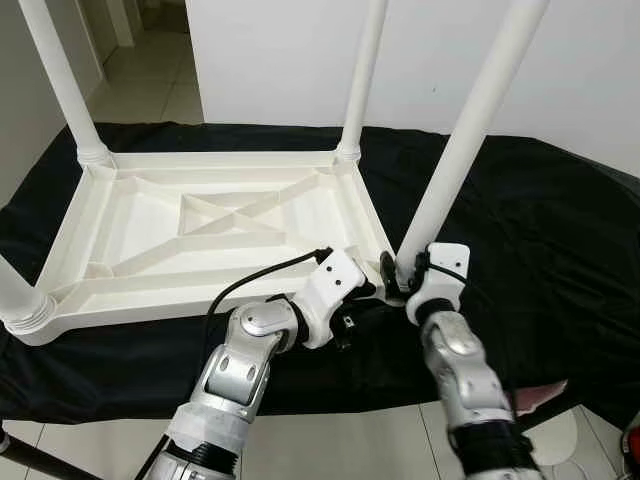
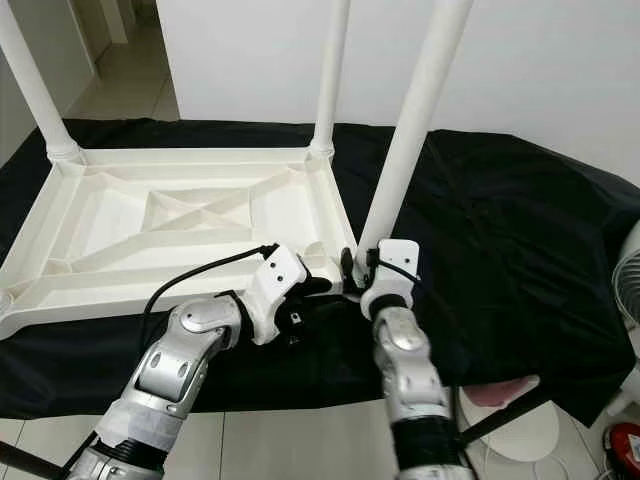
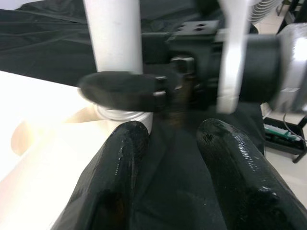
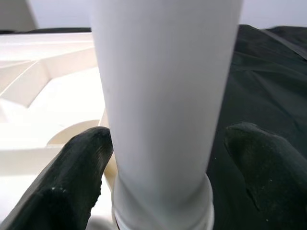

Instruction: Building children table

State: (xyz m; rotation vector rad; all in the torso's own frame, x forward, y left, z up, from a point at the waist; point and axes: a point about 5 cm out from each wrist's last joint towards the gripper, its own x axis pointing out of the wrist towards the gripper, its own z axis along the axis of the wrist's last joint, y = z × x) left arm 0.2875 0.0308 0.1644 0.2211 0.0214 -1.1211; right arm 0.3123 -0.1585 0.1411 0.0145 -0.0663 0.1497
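Black cloth point(image 1: 560, 230) draped over the desk in front of me. Plain white wall point(image 1: 280, 60) behind it. Pale tiled floor point(image 1: 150, 80) runs off through an opening far left. White fan point(image 2: 628, 290) at right edge.

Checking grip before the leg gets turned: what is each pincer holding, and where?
Right pincer straddles the leg near its base, fingers not closed; left pincer holds nothing.

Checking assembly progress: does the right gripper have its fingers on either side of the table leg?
Yes, the right gripper straddles the white table leg.
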